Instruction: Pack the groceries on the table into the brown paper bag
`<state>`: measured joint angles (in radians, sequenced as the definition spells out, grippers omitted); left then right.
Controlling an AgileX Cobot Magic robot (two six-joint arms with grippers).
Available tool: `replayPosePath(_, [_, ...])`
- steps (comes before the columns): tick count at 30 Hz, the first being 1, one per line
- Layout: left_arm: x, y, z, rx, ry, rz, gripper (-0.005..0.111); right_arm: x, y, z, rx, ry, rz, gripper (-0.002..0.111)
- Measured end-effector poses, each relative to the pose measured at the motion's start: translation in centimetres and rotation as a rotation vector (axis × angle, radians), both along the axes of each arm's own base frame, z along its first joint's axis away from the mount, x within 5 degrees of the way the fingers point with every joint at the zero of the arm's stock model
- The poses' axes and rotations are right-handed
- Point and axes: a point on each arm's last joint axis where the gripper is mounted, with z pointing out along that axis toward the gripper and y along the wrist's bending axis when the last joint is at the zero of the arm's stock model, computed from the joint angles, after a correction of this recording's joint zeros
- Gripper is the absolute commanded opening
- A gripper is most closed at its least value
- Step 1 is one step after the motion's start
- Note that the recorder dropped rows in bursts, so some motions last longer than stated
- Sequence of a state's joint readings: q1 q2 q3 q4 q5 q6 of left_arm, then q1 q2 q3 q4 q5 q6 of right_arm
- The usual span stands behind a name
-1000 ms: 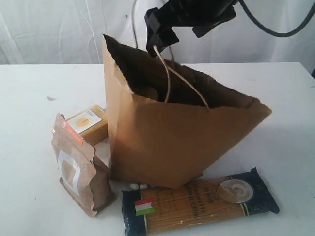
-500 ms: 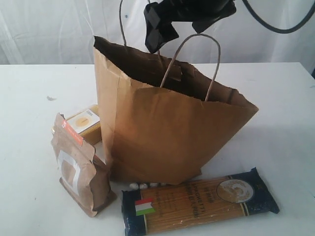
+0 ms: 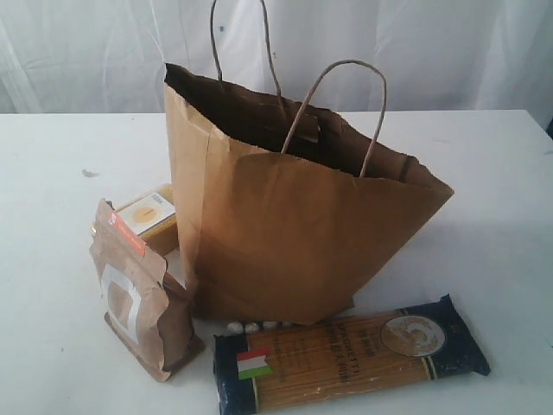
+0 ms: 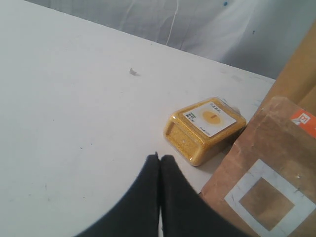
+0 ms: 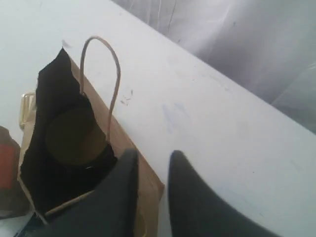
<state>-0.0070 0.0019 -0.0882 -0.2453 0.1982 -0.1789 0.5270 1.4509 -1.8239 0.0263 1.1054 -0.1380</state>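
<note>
The brown paper bag (image 3: 285,233) stands open on the table (image 3: 60,164), both cord handles up. From the right wrist view, a round tan lid (image 5: 74,138) shows deep inside the bag (image 5: 148,182). My right gripper (image 5: 153,158) hangs high above the bag's edge, jaws a little apart with nothing between them. The kraft pouch (image 3: 138,294) and yellow block-shaped pack (image 3: 151,216) sit left of the bag. The spaghetti packet (image 3: 346,354) lies in front. My left gripper (image 4: 159,157) is shut and empty over bare table, near the yellow pack and pouch (image 4: 266,187). Neither arm shows in the exterior view.
A few small white pellets (image 3: 251,327) lie at the bag's front foot beside the spaghetti packet. A small scrap (image 3: 89,173) lies on the table at far left. A white curtain (image 3: 86,52) hangs behind the table.
The right arm, above the bag's mouth a moment ago, has left the exterior view. The bag's handles have come upright and its top has settled a little to the left.
</note>
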Motion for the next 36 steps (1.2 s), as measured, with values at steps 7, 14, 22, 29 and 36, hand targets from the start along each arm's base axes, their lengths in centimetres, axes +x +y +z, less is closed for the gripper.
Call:
replayPosePath(7, [0.0,0.0,0.0,0.000,0.000,0.000,0.001,-5.4,-4.2,1.8,-0.016,-0.108,-0.080,0.000])
replayPosePath(14, [0.0,0.0,0.0,0.000,0.000,0.000,0.001,-10.0,-8.1,1.2,-0.006,-0.156,-0.201,0.000])
replayPosePath(22, [0.0,0.0,0.0,0.000,0.000,0.000,0.001,-13.4,-10.4,-6.6,-0.068,0.037,-0.290,0.000])
replayPosePath(29, [0.0,0.0,0.0,0.000,0.000,0.000,0.001,-14.8,-9.9,-15.6,-0.113,0.329,-0.254,0.000])
replayPosePath(36, [0.0,0.0,0.0,0.000,0.000,0.000,0.001,-15.0,-7.8,-20.2,0.008,0.418,-0.099,0.000])
